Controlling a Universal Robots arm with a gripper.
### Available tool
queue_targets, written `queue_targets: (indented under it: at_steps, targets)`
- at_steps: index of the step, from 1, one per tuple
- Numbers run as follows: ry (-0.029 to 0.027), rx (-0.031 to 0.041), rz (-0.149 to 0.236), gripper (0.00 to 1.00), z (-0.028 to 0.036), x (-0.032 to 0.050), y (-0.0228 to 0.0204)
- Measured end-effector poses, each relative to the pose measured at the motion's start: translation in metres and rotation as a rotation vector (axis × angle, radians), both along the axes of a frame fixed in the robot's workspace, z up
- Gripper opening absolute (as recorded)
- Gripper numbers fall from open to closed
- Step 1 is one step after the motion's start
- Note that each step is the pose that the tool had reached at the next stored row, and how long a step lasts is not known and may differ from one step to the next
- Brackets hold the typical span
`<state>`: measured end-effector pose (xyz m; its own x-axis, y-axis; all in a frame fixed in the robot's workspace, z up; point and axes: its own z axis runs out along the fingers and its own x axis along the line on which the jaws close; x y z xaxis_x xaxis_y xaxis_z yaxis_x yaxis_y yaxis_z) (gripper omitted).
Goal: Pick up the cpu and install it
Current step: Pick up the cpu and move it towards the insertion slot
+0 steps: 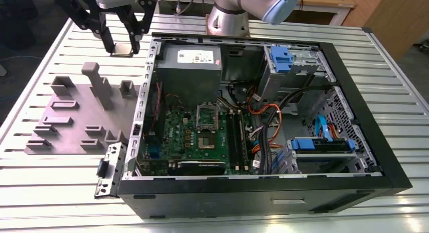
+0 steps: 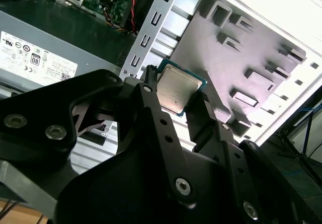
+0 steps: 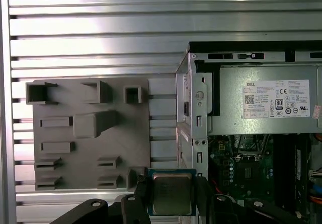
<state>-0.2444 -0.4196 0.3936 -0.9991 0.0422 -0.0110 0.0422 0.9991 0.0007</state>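
Observation:
My gripper (image 1: 121, 45) hangs above the slatted table at the exterior view's upper left, beyond the far end of the moulded plate and just outside the case wall. It is shut on the cpu (image 1: 122, 49), a small square chip with a silver-grey top. In both wrist views the cpu (image 2: 176, 87) (image 3: 171, 194) sits clamped by two opposite edges between the black fingers (image 2: 149, 90) (image 3: 142, 193), lifted clear of the table. The open computer case (image 1: 375, 157) lies to the exterior view's right, with its green motherboard (image 1: 194, 142) and the socket (image 1: 206, 117) facing up.
The grey-purple moulded plate (image 1: 67, 117) (image 3: 65, 108) with upright blocks lies on the slatted metal table (image 1: 40, 188) beside the case. Inside the case are a grey power supply (image 1: 191, 60), drive cages with blue tabs (image 1: 282, 57) and loose cables (image 1: 264, 117).

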Motion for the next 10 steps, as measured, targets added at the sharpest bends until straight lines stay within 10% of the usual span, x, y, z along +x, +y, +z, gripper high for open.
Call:
queue_targets:
  at_steps: [10]
  targets:
    - [0.0,-0.0001,0.0,0.47,0.0,0.0081,0.0]
